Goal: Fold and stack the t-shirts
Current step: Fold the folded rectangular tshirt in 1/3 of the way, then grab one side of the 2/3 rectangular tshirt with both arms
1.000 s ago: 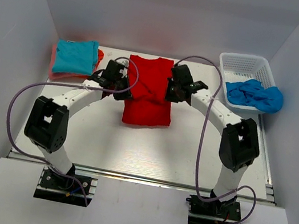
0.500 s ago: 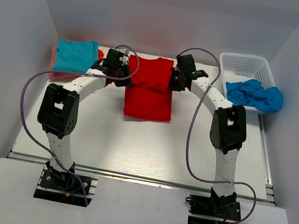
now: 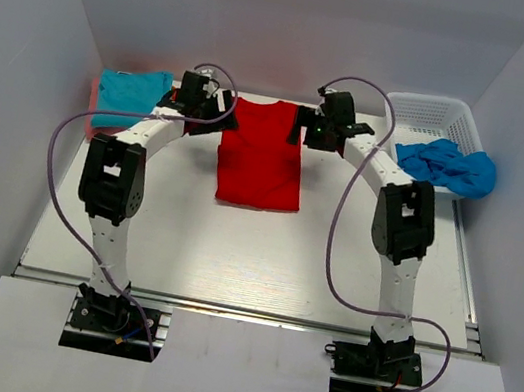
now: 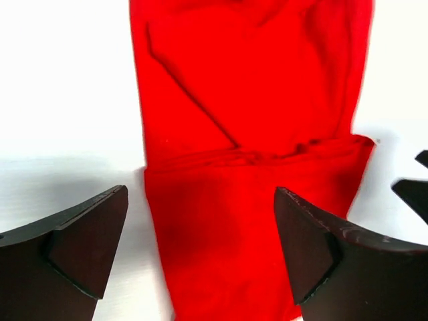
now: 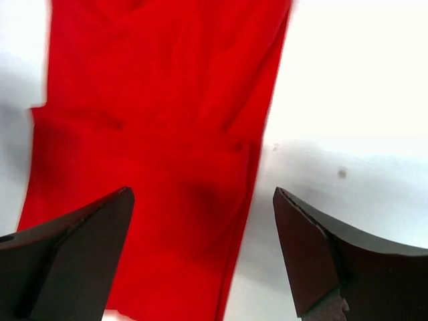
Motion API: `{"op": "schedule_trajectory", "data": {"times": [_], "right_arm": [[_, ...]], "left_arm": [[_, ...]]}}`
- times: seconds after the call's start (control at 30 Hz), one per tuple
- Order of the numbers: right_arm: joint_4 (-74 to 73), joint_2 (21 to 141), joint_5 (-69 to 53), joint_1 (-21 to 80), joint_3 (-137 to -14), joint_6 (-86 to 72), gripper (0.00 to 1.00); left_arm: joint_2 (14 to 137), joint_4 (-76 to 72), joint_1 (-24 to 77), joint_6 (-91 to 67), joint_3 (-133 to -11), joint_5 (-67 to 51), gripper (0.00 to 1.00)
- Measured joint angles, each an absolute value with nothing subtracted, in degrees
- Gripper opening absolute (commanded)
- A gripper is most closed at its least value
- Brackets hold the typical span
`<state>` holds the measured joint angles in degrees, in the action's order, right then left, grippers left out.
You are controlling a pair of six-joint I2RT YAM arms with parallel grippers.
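A: Position of the red t-shirt (image 3: 261, 160)?
B: It is laid flat at the middle of the far edge of the worktop (image 3: 251, 255), folded narrow, with a crease across it.
A: Grippers?
B: The left gripper (image 4: 200, 231) and right gripper (image 5: 200, 234) are recorded spread wide with nothing gripped. Each is poised over one side of the shirt's far end.
A: Surroundings?
B: A turquoise t-shirt (image 3: 130, 92) is stacked on an orange-pink one (image 3: 94, 114) at the far-left corner. A white basket (image 3: 439, 114) is noted at the far-right corner, with blue cloth (image 3: 447, 165) draped over its near rim.
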<state>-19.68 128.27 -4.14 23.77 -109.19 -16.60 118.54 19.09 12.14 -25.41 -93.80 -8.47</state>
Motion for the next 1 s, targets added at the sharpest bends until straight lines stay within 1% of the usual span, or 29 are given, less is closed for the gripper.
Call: {"op": "schedule_trajectory", "data": {"times": [0.2, 0.33, 0.43, 0.5, 0.63, 0.67, 0.7, 0.73, 0.77, 0.83, 0.87, 0.9, 0.93, 1.0], "right_arm": [[-16.14, 113.95, -9.34, 24.05, -94.24, -16.49, 0.90], [-12.93, 105.78, -12.23, 24.32, -81.62, -17.82, 0.90], [-11.27, 104.14, -13.28, 24.49, -74.81, -19.18, 0.90], [-10.61, 104.31, -13.72, 24.49, -71.13, -19.90, 0.90], [-10.20, 106.34, -14.55, 24.51, -69.25, -20.97, 0.90], [-9.89, 106.96, -14.81, 24.51, -69.25, -21.21, 0.89], [-9.65, 107.44, -14.98, 24.51, -69.25, -21.50, 0.86], [-9.34, 107.87, -15.11, 24.51, -69.25, -21.69, 0.86], [-8.97, 108.38, -15.20, 24.51, -69.25, -22.04, 0.84], [-8.60, 109.14, -15.22, 24.51, -69.17, -22.37, 0.79], [-8.43, 109.32, -15.22, 24.51, -68.93, -22.44, 0.79], [-8.08, 109.38, -15.25, 24.51, -68.40, -22.61, 0.77], [-7.77, 109.38, -15.33, 24.51, -67.88, -22.76, 0.74], [-6.37, 109.38, -16.12, 24.51, -67.09, -23.44, 0.72]], "left_arm": [[106.34, 16.60, 12.25, -23.64, -81.80, -12.01, 1.00], [99.09, 13.78, 13.54, -23.18, -70.46, -16.12, 1.00], [97.08, 13.02, 14.39, -22.94, -62.35, -18.13, 1.00], [97.19, 13.23, 14.59, -22.85, -59.27, -18.79, 1.00], [97.27, 12.47, 14.72, -22.44, -56.49, -19.11, 1.00], [97.36, 11.53, 14.83, -22.26, -56.23, -19.33, 1.00], [97.45, 10.81, 14.87, -22.17, -56.07, -19.53, 0.97], [97.71, 9.89, 14.87, -22.02, -55.88, -19.75, 0.94], [98.06, 9.04, 14.90, -21.93, -55.68, -19.77, 0.85], [98.87, 7.55, 15.00, -21.67, -54.98, -19.73, 0.78], [99.22, 7.03, 15.05, -21.56, -54.46, -19.73, 0.74], [99.59, 6.68, 15.09, -21.45, -53.78, -19.75, 0.64], [99.90, 6.20, 15.18, -21.45, -53.12, -19.86, 0.61], [99.94, 4.36, 15.31, -21.19, -52.05, -20.21, 0.53]]}}
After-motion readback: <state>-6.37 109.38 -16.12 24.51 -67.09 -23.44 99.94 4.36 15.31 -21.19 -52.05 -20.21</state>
